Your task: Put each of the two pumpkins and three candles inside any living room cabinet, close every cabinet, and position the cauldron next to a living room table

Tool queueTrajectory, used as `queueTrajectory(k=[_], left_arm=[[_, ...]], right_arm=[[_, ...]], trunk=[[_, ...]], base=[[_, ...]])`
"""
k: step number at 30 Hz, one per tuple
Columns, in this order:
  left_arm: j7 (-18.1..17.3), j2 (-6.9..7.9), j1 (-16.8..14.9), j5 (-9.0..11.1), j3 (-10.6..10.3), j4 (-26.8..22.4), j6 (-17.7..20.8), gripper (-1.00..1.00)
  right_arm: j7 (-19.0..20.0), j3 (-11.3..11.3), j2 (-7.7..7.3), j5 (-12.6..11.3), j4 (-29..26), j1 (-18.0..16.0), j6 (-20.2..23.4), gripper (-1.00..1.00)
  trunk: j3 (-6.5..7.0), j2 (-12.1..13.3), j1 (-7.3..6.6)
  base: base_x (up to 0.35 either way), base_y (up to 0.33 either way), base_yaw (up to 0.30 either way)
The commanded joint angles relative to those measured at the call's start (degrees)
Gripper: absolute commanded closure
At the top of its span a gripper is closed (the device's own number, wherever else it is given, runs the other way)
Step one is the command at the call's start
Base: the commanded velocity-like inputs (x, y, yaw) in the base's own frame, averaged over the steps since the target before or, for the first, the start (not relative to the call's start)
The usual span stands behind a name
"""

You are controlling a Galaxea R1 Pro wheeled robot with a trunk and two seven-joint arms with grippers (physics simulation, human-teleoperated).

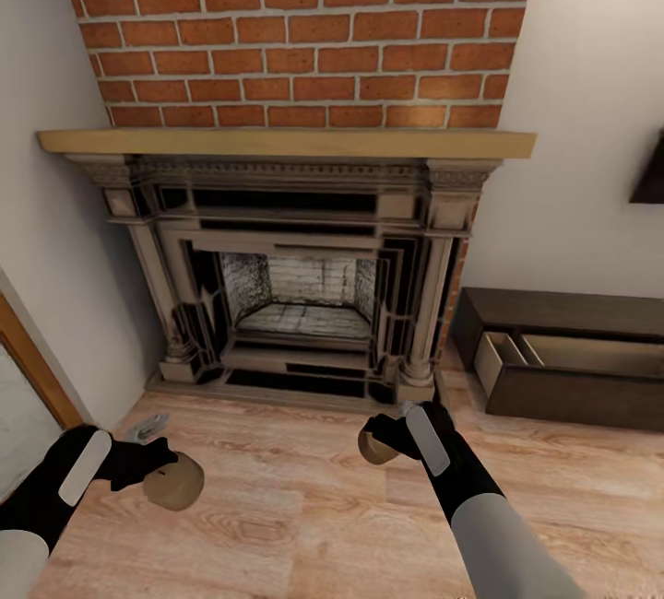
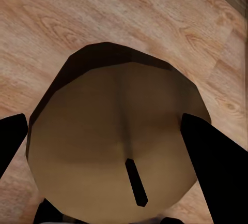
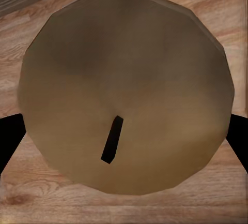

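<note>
Both grippers hold candles above the wood floor [image 1: 304,498] in front of the fireplace [image 1: 295,286]. Left gripper [image 1: 157,477] pinches one candle [image 1: 175,483]; right gripper [image 1: 387,440] pinches another candle [image 1: 375,448]. Each wick end faces its wrist camera. Beside the fireplace, the cabinet [image 1: 572,355] has a drawer open.

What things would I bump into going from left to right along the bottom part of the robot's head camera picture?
Left gripper → candle in its fingers → candle in the right gripper → right gripper → dark cabinet with an open drawer.
</note>
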Motion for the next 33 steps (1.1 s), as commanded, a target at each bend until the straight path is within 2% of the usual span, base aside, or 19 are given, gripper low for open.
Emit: queueTrajectory(k=[1, 30, 33], left_arm=[[0.0, 0.0, 0.0, 0.18, 0.0, -0.01, -0.01, 1.0], [0.05, 0.0, 0.0, 0.18, 0.0, -0.01, -0.09, 1.0], [0.08, 0.0, 0.0, 0.18, 0.0, -0.01, -0.09, 1.0]], right_arm=[[0.0, 0.0, 0.0, -0.05, -0.01, 0.0, -0.04, 1.0], [0.09, -0.09, -0.01, -0.04, -0.01, 0.07, -0.07, 1.0], [0.09, -0.28, -0.05, -0.11, -0.01, 0.08, -1.17, 1.0]], trunk=[[0.08, 0.0, 0.0], [2.11, 0.0, 0.0], [2.32, 0.0, 0.0]], base=[[0.0, 0.0, -0.219], [0.0, 0.0, -0.219], [0.0, 0.0, -0.219]])
